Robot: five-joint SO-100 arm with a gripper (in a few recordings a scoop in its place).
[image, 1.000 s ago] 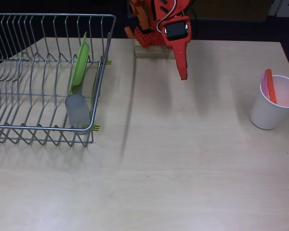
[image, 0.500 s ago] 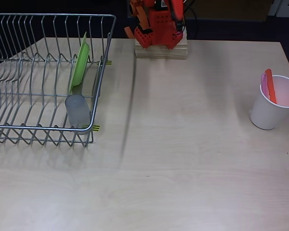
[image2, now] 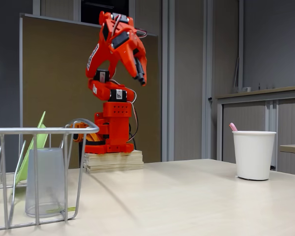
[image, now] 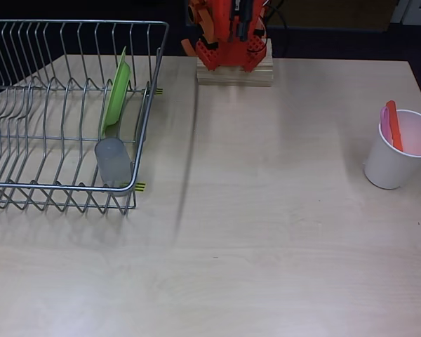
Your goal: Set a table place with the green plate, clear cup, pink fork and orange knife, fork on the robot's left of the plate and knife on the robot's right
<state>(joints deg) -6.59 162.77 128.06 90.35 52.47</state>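
Gripper [image2: 137,73] hangs high over its base, jaws seemingly near-closed, holding nothing. Green plate [image: 116,95] stands on edge in the wire rack [image: 154,105] at ten o'clock: light, stiff, slick; pinch its upper rim.

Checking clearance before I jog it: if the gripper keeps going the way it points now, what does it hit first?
The gripper is raised high and points steeply down. Straight on, it would probably meet bare table just in front of the wooden base, well clear of the rack and white cup. Depth is uncertain.
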